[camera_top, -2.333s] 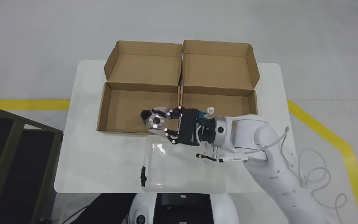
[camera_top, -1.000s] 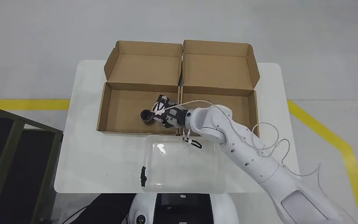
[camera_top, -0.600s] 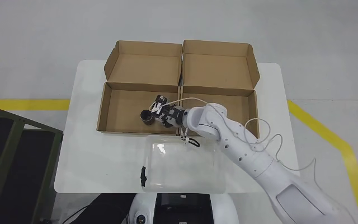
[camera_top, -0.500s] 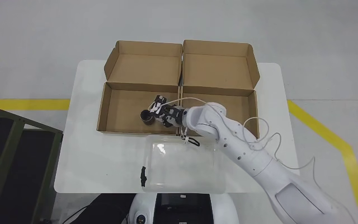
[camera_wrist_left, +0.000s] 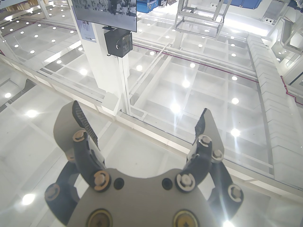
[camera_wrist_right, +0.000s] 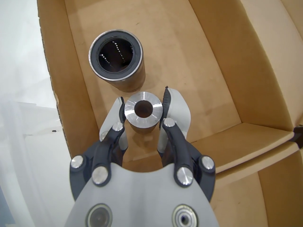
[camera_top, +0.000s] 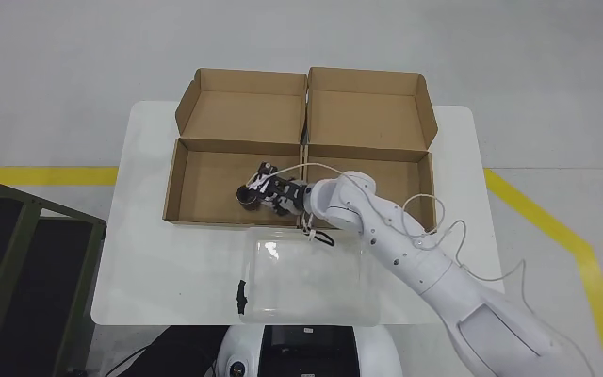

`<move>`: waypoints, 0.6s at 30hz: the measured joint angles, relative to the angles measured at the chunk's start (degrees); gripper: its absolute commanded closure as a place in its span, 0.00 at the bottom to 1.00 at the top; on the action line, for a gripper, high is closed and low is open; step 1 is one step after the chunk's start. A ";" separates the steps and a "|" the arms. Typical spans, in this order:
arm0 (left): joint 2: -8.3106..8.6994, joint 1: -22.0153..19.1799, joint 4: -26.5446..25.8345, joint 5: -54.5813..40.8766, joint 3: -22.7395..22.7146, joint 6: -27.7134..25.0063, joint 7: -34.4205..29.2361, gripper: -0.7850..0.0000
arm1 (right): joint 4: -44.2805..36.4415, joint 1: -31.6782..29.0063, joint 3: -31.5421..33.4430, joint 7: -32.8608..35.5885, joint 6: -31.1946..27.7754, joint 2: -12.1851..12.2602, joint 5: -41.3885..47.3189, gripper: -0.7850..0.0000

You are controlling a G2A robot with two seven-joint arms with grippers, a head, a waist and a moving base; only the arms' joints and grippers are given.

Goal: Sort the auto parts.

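One silver sleeve (camera_wrist_right: 143,115), clamped in R end effector (camera_wrist_right: 143,103), is held in L box (camera_top: 203,184) at 3 o'clock of dark bearing (camera_top: 247,195); placement judged, release called for next.

The right gripper (camera_wrist_right: 143,94) has its two fingers pressed against opposite sides of an upright silver sleeve (camera_wrist_right: 155,112) with a round bore, inside a cardboard box (camera_wrist_right: 248,60) close to one side wall, and just beside the sleeve stands a larger dark cylindrical bearing (camera_wrist_right: 129,82) with a black-rimmed open bore.
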 measured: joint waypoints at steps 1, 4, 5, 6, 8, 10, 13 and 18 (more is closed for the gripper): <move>0.00 0.00 0.00 0.00 0.00 0.00 0.00 0.00 | -0.04 -0.06 0.12 0.10 -0.32 -0.02 0.08 0.50; 0.00 0.00 0.00 0.00 0.00 0.00 0.00 0.00 | -0.80 -0.35 0.70 0.47 -0.66 0.05 -0.09 0.22; 0.00 0.00 0.00 0.00 0.00 0.00 0.00 0.00 | -1.20 -0.49 1.01 0.49 -0.69 0.13 -0.16 0.16; 0.00 0.00 0.00 0.00 0.00 0.00 0.00 0.00 | -1.68 -0.66 1.37 0.47 -0.70 0.23 -0.26 0.13; 0.00 0.00 0.00 0.00 0.00 0.00 0.00 0.00 | -3.22 -1.17 2.35 0.34 -0.70 0.53 -0.65 0.07; 0.00 0.00 0.00 0.00 0.00 0.00 0.00 0.00 | -5.34 -1.86 3.49 0.25 -0.75 0.92 -1.14 0.02; 0.00 0.00 0.00 0.00 0.00 0.00 0.00 0.00 | -9.31 -3.21 5.34 0.13 -1.27 1.57 -1.48 0.00; 0.00 0.00 0.00 0.00 0.00 0.00 0.00 0.00 | -17.49 -6.84 9.28 -0.17 -2.48 2.96 -1.57 0.00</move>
